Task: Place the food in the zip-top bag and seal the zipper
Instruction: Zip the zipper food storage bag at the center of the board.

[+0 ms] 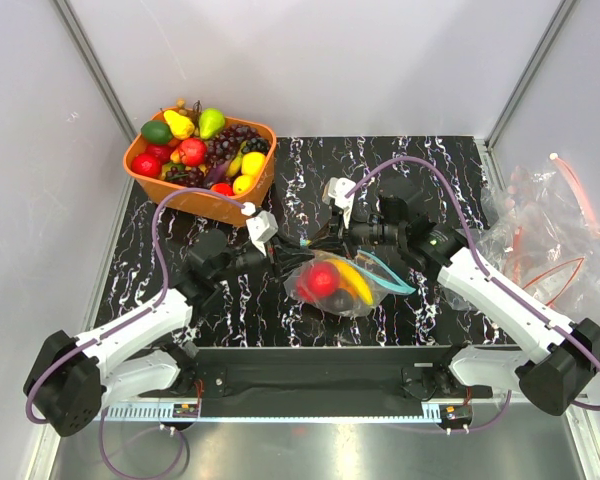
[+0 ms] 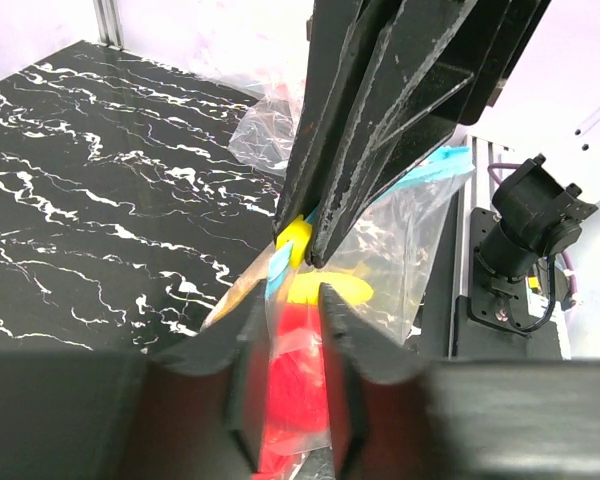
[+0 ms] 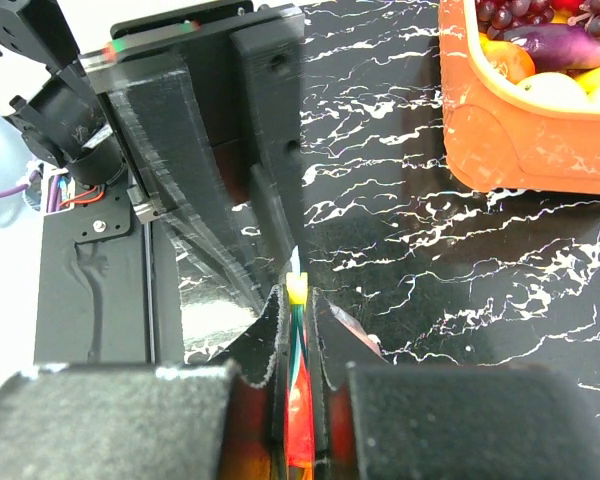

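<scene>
Food (image 1: 323,280) already in bag (image 1: 375,298), mid tabletop (image 1: 430,160). Right gripper (image 3: 296,300) pinched near-shut on zipper (image 1: 392,277). Left gripper (image 2: 292,300) part-open, straddling bag, grip unclear tbh. Remaining: finish sealing, zipper looks unclosed.

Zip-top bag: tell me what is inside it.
A red fruit and a yellow one show through the zip-top bag. Just below them is a dark round fruit, visible through the plastic.
</scene>
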Robot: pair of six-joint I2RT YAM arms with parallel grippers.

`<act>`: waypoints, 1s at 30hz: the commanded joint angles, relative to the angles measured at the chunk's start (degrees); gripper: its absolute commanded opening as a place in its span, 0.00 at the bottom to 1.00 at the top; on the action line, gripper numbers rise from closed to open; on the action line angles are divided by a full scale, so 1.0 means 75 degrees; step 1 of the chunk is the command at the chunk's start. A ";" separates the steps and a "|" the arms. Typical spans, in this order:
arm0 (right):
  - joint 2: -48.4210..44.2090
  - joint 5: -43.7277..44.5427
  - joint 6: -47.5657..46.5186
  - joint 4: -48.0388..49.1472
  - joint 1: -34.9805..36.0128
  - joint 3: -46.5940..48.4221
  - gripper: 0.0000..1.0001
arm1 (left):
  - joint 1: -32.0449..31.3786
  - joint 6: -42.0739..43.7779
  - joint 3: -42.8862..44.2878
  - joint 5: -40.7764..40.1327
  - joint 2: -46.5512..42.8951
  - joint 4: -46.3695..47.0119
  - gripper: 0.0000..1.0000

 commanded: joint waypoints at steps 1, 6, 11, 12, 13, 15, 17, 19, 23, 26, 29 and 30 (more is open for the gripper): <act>-0.0210 -0.0011 0.0126 0.0396 0.0061 0.0337 0.00 | 0.0009 0.0158 0.0218 0.0023 0.0020 0.0350 0.16; -0.0245 0.0036 0.0079 0.0337 0.0073 0.0255 0.00 | -0.0002 0.0077 0.0183 -0.0035 -0.0003 0.0479 0.02; -0.0327 0.0141 0.0055 0.0267 0.0073 0.0103 0.00 | 0.0009 0.0030 0.0113 -0.0258 -0.0003 0.0514 0.00; -0.0397 0.0188 0.0055 0.0243 0.0073 0.0044 0.00 | 0.0009 0.0006 0.0101 -0.0328 -0.0015 0.0514 0.00; -0.0421 0.0281 0.0044 0.0220 0.0061 0.0009 0.00 | 0.0044 -0.0017 0.0077 -0.0340 -0.0026 0.0514 0.00; -0.0526 0.0364 -0.0026 0.0092 0.0073 -0.0050 0.00 | 0.0080 -0.0087 0.0007 -0.0434 -0.0062 0.0642 0.00; -0.0585 0.0493 -0.0062 -0.0002 0.0073 -0.0120 0.00 | 0.0196 -0.0228 -0.0109 -0.0446 -0.0120 0.0783 0.00; -0.0702 0.0586 -0.0144 -0.0108 0.0073 -0.0225 0.00 | 0.0325 -0.0333 -0.0180 -0.0504 -0.0109 0.0959 0.00; -0.0913 0.0727 -0.0155 -0.0120 0.0073 -0.0448 0.00 | 0.0513 -0.0591 -0.0216 -0.0341 0.0020 0.1077 0.00; -0.1065 0.0833 -0.0179 -0.0178 0.0061 -0.0577 0.00 | 0.0560 -0.0639 -0.0262 -0.0258 0.0021 0.1194 0.00; -0.1124 0.1008 -0.0249 -0.0284 0.0073 -0.0683 0.00 | 0.0619 -0.0674 -0.0274 -0.0282 -0.0026 0.1194 0.00; -0.1183 0.1055 -0.0307 -0.0377 0.0073 -0.0729 0.00 | 0.0642 -0.0685 -0.0298 -0.0317 -0.0038 0.1171 0.00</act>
